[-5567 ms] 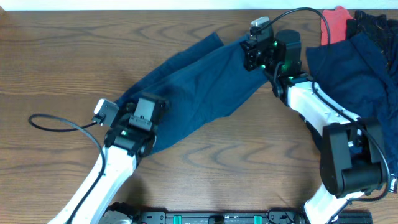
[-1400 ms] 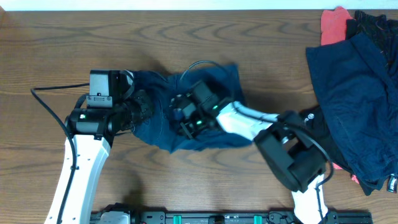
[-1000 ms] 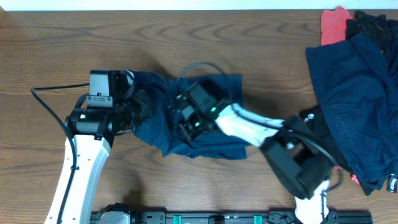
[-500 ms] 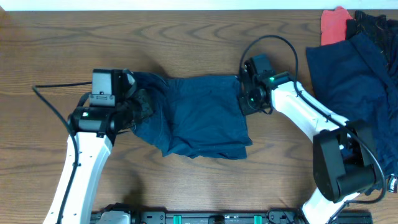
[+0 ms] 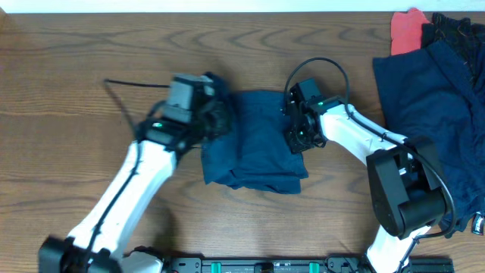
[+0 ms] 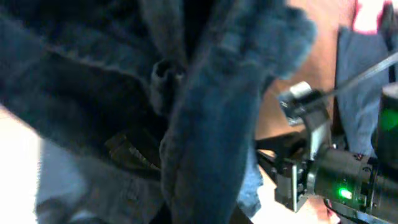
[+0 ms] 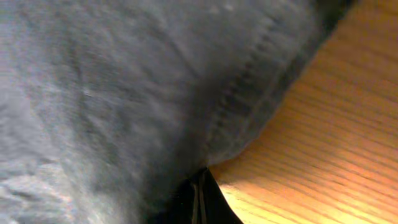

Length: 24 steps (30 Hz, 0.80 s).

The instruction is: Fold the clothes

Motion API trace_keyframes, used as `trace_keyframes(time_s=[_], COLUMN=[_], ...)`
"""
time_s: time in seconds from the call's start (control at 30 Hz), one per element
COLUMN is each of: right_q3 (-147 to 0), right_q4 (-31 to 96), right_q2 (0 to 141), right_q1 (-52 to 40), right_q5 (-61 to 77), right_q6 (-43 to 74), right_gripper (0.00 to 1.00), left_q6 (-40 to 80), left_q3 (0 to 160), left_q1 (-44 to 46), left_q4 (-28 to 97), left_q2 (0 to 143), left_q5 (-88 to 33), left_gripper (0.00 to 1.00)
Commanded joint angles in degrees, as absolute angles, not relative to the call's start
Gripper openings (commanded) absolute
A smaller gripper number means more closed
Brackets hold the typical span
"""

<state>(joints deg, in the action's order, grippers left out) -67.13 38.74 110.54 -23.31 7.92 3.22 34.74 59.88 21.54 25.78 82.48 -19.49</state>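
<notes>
A folded navy garment (image 5: 254,148) lies on the wooden table (image 5: 91,61) just right of centre, midway between the far and near edges. The overhead view shows it as a block about as wide as it is deep, with no clear long axis. Its loose layered edges face the near edge.

The left gripper (image 5: 214,120) is at the garment's far-left corner, where the cloth bunches up around it. The left wrist camera alone shows how close: blurred folds and a seam fill the picture, and the fingers are buried in the cloth they hold. The right arm (image 6: 336,180), a green light on it, shows beyond.

The right gripper (image 5: 295,136) sits at the garment's right edge. Only its own camera shows the closed fingertips, touching a stitched hem (image 7: 242,93) that runs diagonally above bare wood. Whether they pinch the cloth cannot be told.

A pile of clothes (image 5: 428,106) runs along the right edge, with a red piece (image 5: 407,26) and a black piece (image 5: 455,30) at the far-right corner.
</notes>
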Motion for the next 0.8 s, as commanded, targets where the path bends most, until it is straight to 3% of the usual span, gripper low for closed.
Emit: trace_keyframes(time_s=[0.0,0.1,0.2,0.33,0.57,0.77], right_q3=[-65.1,-65.1,-65.1,-65.2,-70.1,-75.9], right_q4=[39.2,39.4,39.9,40.9,49.5,50.3], right_q2=[115.0,115.0,115.0,115.0,110.3,100.3], right_q1=[-24.9,-24.9,-24.8,-24.2,-19.3,-16.3], right_q5=[9.0,9.0,9.0,8.0,-6.2,0.8], right_q6=[3.2,3.4,3.4,3.8,9.8,4.7], right_gripper=[0.01,0.01,0.01,0.01,0.05,0.07], left_q6=[36.9,37.4,37.4,37.1,33.0,33.0], left_q3=[61.1,61.1,61.1,61.1,61.1,61.1], left_q1=[26.9,31.2,33.6,32.9,27.1,22.2], left_q4=[22.1,17.9,16.1,16.4,20.0,25.7], left_q2=[85.8,89.0,91.0,89.1,79.6,80.1], left_q5=[-20.1,-20.0,-20.0,-20.1,-14.6,-9.2], left_gripper=[0.06,0.17,0.58,0.87,0.92,0.96])
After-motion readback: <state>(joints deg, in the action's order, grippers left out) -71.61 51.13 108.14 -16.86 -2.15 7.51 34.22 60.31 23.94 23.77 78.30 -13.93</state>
